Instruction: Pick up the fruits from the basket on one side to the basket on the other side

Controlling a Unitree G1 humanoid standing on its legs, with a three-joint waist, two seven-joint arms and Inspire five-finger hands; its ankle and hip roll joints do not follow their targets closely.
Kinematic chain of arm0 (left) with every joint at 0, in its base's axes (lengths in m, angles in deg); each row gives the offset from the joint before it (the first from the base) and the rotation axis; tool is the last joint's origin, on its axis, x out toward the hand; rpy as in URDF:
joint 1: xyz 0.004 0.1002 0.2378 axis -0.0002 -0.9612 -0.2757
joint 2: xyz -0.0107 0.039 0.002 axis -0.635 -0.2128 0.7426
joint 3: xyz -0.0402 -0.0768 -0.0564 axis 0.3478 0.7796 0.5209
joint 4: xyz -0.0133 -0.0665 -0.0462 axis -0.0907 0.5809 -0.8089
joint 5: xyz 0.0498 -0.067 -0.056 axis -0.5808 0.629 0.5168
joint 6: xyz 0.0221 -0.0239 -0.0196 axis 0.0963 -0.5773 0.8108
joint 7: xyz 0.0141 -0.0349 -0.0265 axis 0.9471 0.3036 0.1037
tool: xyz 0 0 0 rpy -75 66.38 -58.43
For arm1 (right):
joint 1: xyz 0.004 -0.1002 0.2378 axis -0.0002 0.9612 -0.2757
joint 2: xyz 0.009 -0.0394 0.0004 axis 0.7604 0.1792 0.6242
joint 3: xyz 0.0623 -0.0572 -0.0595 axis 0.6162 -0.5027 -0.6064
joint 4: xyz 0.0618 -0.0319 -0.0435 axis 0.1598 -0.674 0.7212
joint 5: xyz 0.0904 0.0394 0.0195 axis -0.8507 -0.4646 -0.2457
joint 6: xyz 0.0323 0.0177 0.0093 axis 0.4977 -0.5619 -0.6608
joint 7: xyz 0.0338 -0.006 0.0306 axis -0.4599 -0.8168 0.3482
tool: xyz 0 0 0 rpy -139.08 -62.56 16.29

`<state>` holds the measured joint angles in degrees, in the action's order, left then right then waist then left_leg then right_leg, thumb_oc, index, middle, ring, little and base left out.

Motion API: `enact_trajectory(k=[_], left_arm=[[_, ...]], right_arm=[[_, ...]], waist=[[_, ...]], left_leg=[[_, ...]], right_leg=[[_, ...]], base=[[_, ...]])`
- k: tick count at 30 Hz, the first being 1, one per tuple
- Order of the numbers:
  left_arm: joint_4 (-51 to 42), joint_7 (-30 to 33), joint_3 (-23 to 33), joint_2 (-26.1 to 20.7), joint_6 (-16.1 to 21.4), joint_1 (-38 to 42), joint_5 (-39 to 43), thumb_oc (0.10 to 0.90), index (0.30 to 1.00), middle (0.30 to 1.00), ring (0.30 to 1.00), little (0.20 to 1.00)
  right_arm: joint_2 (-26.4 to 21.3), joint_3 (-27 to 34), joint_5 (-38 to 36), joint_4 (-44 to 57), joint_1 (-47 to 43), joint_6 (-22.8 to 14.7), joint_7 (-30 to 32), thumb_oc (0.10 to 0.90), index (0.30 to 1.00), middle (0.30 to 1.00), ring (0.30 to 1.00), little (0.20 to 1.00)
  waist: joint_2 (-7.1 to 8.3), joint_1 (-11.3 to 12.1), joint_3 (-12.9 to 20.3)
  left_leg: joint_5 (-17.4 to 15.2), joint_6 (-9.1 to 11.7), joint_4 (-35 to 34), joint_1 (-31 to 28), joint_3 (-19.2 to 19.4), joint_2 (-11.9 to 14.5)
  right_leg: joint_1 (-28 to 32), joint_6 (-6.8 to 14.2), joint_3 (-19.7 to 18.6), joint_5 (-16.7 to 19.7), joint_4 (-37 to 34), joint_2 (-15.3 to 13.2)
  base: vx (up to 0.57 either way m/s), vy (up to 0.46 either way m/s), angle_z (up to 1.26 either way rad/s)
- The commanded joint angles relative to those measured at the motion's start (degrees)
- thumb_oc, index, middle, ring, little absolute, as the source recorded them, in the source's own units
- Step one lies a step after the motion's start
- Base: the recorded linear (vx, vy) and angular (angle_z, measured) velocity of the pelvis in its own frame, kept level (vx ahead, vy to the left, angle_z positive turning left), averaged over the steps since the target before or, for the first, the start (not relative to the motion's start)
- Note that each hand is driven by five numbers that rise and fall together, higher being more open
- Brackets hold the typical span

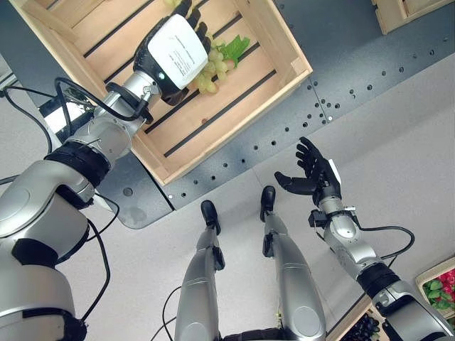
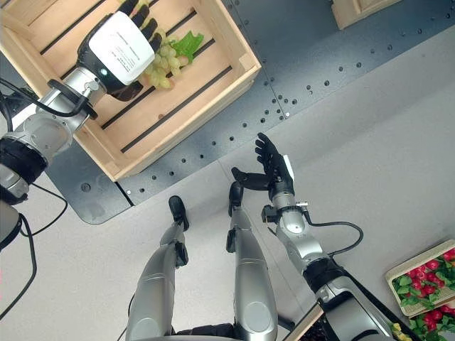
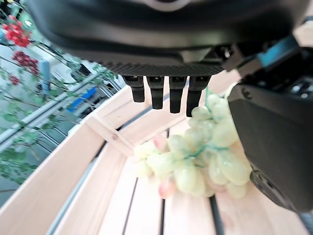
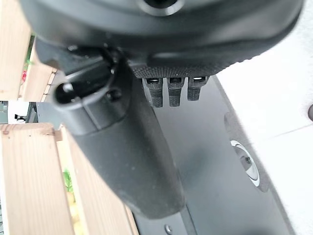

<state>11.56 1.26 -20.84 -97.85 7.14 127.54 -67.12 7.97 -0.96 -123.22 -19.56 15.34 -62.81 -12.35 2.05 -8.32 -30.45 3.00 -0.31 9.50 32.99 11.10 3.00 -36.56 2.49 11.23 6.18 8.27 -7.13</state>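
Observation:
A bunch of green grapes (image 1: 217, 65) with a green leaf lies on the slats of a pale wooden crate (image 1: 234, 121) at the upper left. My left hand (image 1: 178, 53) hangs right over the bunch. In the left wrist view its fingers (image 3: 161, 93) stand straight and the grapes (image 3: 195, 161) rest on the boards past them, beside the thumb. My right hand (image 1: 313, 174) floats over the grey floor at the middle right, apart from the crate, fingers spread and empty.
The crate stands on a dark metal plate (image 1: 341, 78) with holes. A second wooden crate (image 1: 409, 14) shows at the top right corner. At the lower right sits a tray of red fruit with leaves (image 2: 426, 280) and a dark bunch of grapes (image 1: 366, 327).

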Motion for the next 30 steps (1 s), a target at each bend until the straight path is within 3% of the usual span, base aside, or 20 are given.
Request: enact_trajectory(k=[1,7,12,15,16,20,22,28,29,30], left_arm=[[1.2,6.2,5.1,-3.9,-6.5,7.7,2.9,0.800,0.900,0.900,0.900,0.900],[4.3,6.8,5.5,-1.9,-0.3,8.3,2.6,0.800,0.900,0.900,0.900,0.900],[6.4,3.5,4.1,-0.4,7.5,8.6,8.5,0.800,0.900,0.900,0.900,0.900],[7.7,1.6,3.2,0.2,9.4,8.9,11.9,0.800,0.900,0.900,0.900,0.900],[9.3,0.8,3.2,1.0,12.4,8.5,16.0,0.800,0.900,0.900,0.900,0.900],[11.8,-0.9,2.7,2.5,17.6,8.1,22.4,0.800,0.900,0.900,0.900,0.900],[12.8,-1.8,2.4,3.3,20.1,8.2,21.9,0.800,0.900,0.900,0.900,0.900],[15.5,-2.7,2.0,4.4,18.3,8.2,20.5,0.800,0.900,0.900,0.900,0.900],[16.4,-4.7,1.8,4.4,15.5,8.0,20.0,0.800,0.900,0.900,0.900,0.900],[16.7,-4.8,1.7,4.4,14.6,7.9,20.2,0.769,0.853,0.853,0.853,0.853]], right_arm=[[0.6,2.4,-1.1,3.8,-0.4,-5.1,0.6,0.800,0.900,0.900,0.900,0.900],[1.2,2.3,-0.9,3.4,-1.1,-4.8,1.0,0.800,0.900,0.900,0.900,0.900],[0.7,2.2,-0.8,3.3,-2.0,-4.0,1.5,0.800,0.900,0.900,0.900,0.900],[0.3,2.3,-1.0,3.2,-2.8,-3.5,1.8,0.800,0.900,0.900,0.900,0.900],[0.2,2.2,-1.1,3.2,-2.9,-3.4,2.2,0.800,0.900,0.900,0.900,0.900],[-0.3,2.4,-1.5,3.3,-3.3,-2.8,2.2,0.800,0.900,0.900,0.900,0.900],[-0.6,2.4,-1.6,3.1,-3.5,-2.8,2.1,0.800,0.900,0.900,0.900,0.900],[-1.4,2.4,-2.2,2.9,-4.1,-2.9,1.8,0.800,0.900,0.900,0.900,0.900],[-1.7,2.6,-2.4,3.0,-4.0,-3.1,1.7,0.800,0.900,0.900,0.900,0.900],[-1.7,2.5,-2.5,3.1,-4.0,-3.2,1.8,0.800,0.900,0.900,0.900,0.900]], waist=[[1.82,1.4,0.7],[2.30,0.9,0.7],[2.10,0.5,0.7],[2.06,0.3,0.7],[2.06,0.1,0.7],[2.32,-0.3,0.7],[2.40,-0.6,0.7],[2.62,-1.4,0.7],[2.73,-1.6,0.7],[2.75,-1.6,0.7]], left_leg=[[-5.2,1.3,4.6,1.0,2.9,-0.6],[-5.5,1.3,5.1,1.7,3.0,-0.5],[-5.8,1.2,5.9,2.5,3.3,-0.5],[-5.8,1.0,6.6,3.7,3.4,-0.5],[-6.1,1.0,7.2,4.0,3.6,-0.4],[-6.4,1.0,8.5,5.7,3.7,-0.1],[-6.5,0.9,9.2,6.6,3.9,0.0],[-6.9,0.8,10.7,8.6,4.6,0.6],[-6.9,0.9,10.8,9.0,4.6,0.7],[-6.9,0.9,10.9,9.1,4.6,0.7]], right_leg=[[0.8,2.0,-0.6,-6.1,5.5,1.6],[0.0,2.1,-0.7,-6.1,6.0,1.8],[-1.0,2.2,-1.0,-6.3,7.0,1.8],[-2.1,2.1,-1.2,-6.2,7.6,1.9],[-2.5,2.1,-1.2,-6.5,8.2,1.9],[-4.2,2.2,-1.6,-6.5,9.5,2.0],[-5.3,2.2,-1.8,-6.6,10.3,2.0],[-7.5,2.2,-2.4,-6.7,11.5,2.2],[-7.9,2.2,-2.5,-6.6,11.6,2.2],[-7.9,2.2,-2.6,-6.6,11.6,2.2]], base=[[0.00,0.000,0.00],[0.00,0.000,0.00],[0.00,0.007,0.00],[0.00,0.010,0.00],[0.01,0.020,-0.04],[0.01,0.022,-0.04],[0.00,0.016,-0.01],[0.00,0.038,-0.02],[0.00,0.000,0.00],[0.00,0.000,0.00]])
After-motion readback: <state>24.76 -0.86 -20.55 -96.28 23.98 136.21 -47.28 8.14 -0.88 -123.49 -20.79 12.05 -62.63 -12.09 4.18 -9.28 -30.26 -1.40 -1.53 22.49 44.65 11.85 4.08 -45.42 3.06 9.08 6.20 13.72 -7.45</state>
